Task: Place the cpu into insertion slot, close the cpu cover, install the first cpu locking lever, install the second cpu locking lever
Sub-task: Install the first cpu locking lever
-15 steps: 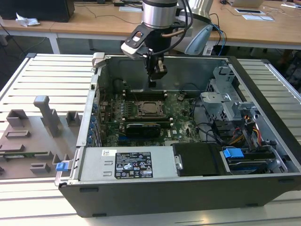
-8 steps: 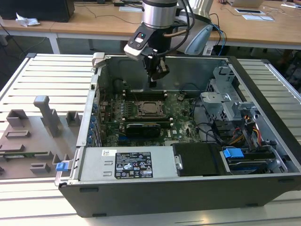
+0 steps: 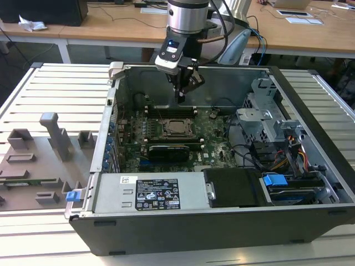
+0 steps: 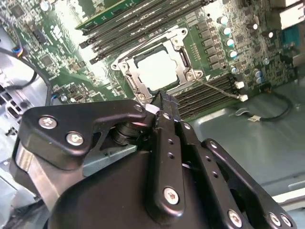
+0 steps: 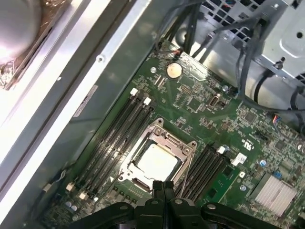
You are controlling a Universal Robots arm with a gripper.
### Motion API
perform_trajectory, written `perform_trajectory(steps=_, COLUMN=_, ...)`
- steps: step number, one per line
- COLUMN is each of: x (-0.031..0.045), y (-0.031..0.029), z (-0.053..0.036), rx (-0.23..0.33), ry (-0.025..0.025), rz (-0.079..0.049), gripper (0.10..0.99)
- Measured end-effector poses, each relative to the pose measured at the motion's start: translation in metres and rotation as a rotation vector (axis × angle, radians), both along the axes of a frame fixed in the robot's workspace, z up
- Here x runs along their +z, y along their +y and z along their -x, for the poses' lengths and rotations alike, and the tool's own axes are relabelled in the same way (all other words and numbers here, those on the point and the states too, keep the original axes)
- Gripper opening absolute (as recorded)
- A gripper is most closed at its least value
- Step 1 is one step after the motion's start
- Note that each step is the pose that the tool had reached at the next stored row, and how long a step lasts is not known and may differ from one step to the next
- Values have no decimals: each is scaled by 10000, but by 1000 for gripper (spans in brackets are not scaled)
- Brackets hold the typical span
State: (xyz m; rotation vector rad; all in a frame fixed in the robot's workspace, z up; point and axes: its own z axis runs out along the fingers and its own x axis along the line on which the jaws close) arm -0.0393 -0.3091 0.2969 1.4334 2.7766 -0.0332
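Note:
The cpu (image 5: 156, 160) lies flat in the socket on the green motherboard, its silver top showing through the window of the cpu cover (image 5: 167, 138), which lies down over it. In both wrist views one thin wire lever sticks out from the socket's corner, past the memory slots; I cannot tell whether the other is latched. My gripper (image 5: 163, 184) hangs well above the socket's edge, shut with nothing between its black fingers (image 4: 167, 125). The second wrist view has the cpu (image 4: 157, 69) just beyond the gripper (image 4: 162, 98). In the exterior view the gripper (image 3: 181, 98) hovers inside the open case, behind the cpu (image 3: 177, 127).
Memory slots (image 5: 119, 133) flank the socket. A long black card (image 3: 169, 151) sits in front of it. The power supply (image 3: 158, 194), a black drive box (image 3: 233, 187), a metal drive cage (image 3: 266, 119) and loose cables (image 3: 277, 158) fill the case. Grey fixtures (image 3: 52, 136) stand on the exterior view's left.

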Motion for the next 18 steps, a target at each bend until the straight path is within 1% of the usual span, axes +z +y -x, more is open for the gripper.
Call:
perform_trajectory(steps=3, x=0, y=0, z=0, rx=754, ry=0, rz=0, gripper=106)
perform_trajectory(steps=5, x=0, y=0, z=0, rx=993, ry=0, rz=0, gripper=106)
perform_trajectory(steps=7, x=0, y=0, z=0, rx=1395, ry=0, rz=0, gripper=106)
perform_trajectory(steps=12, x=0, y=0, z=0, rx=2008, ry=0, rz=0, gripper=106)
perform_trajectory(steps=18, x=0, y=0, z=0, rx=3150, ry=0, rz=1, gripper=106)
